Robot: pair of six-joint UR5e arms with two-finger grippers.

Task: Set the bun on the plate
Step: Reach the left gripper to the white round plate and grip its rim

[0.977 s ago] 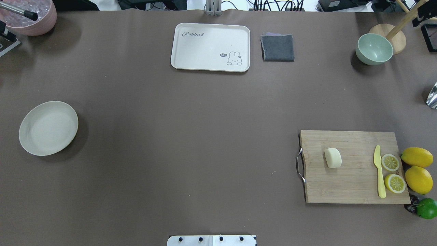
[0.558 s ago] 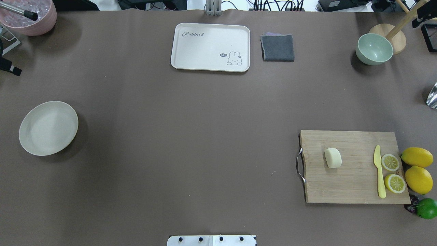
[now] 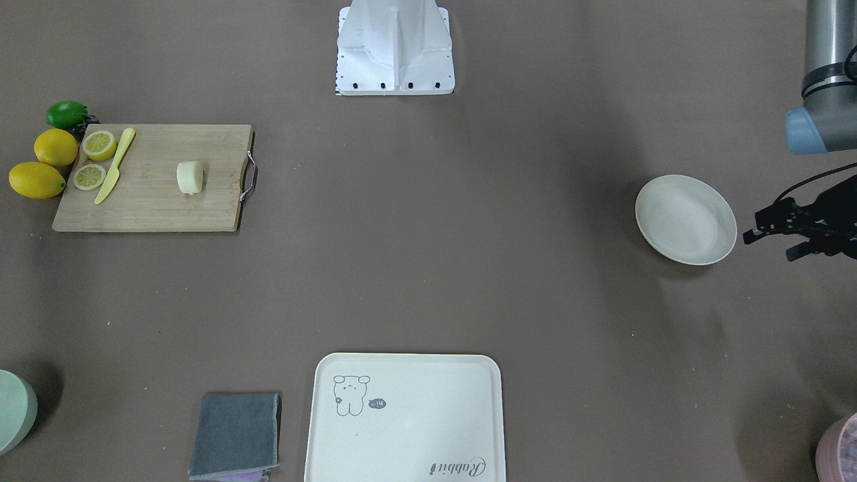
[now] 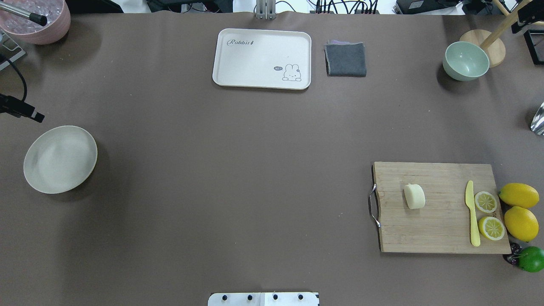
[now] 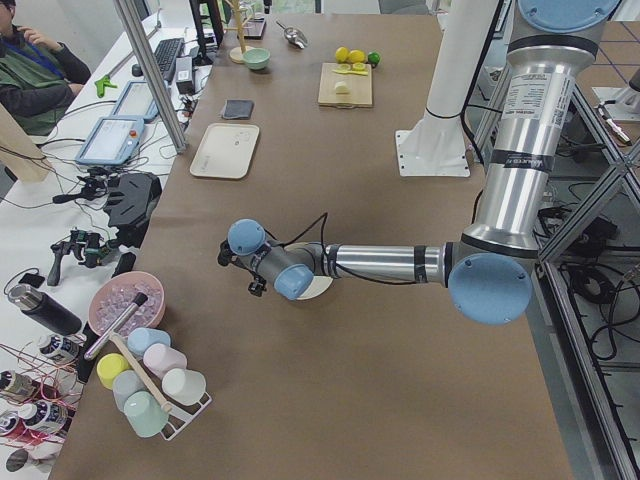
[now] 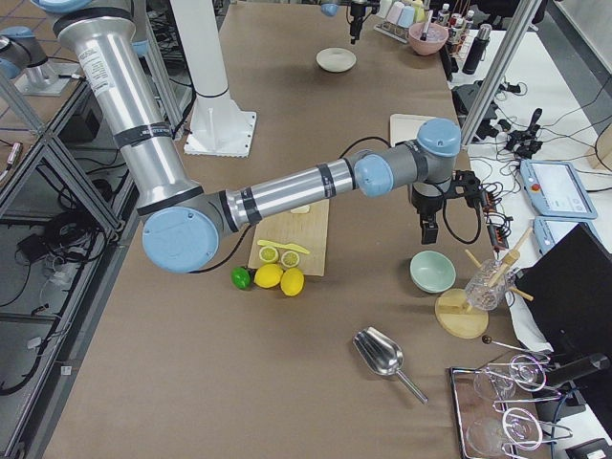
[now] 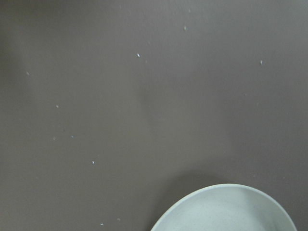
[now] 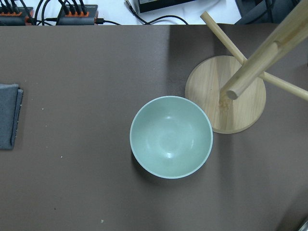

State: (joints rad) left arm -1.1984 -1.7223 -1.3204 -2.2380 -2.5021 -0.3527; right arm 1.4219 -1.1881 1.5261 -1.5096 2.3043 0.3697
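Note:
The bun (image 4: 414, 196), a pale cream lump, lies on the wooden cutting board (image 4: 437, 229) at the right front, also seen in the front-facing view (image 3: 190, 177). The round cream plate (image 4: 60, 159) sits alone at the far left, and its rim (image 7: 226, 209) shows in the left wrist view. My left gripper (image 3: 770, 245) hovers just beyond the plate's outer side with its fingers apart and nothing between them. Only one dark tip of it (image 4: 25, 112) reaches into the overhead view. My right gripper (image 6: 427, 228) hangs above the green bowl (image 8: 171, 137), open.
On the board lie a yellow knife (image 4: 471, 212) and two lemon halves (image 4: 488, 214), with whole lemons (image 4: 519, 210) and a lime (image 4: 531, 258) beside it. A rabbit tray (image 4: 262, 58) and grey cloth (image 4: 346, 59) sit at the back, a wooden stand (image 4: 484, 44) and pink bowl (image 4: 40, 21) in the corners.
My left gripper has travelled along the table's left edge from the pink bowl's corner toward the plate. The bun and plate have not moved.

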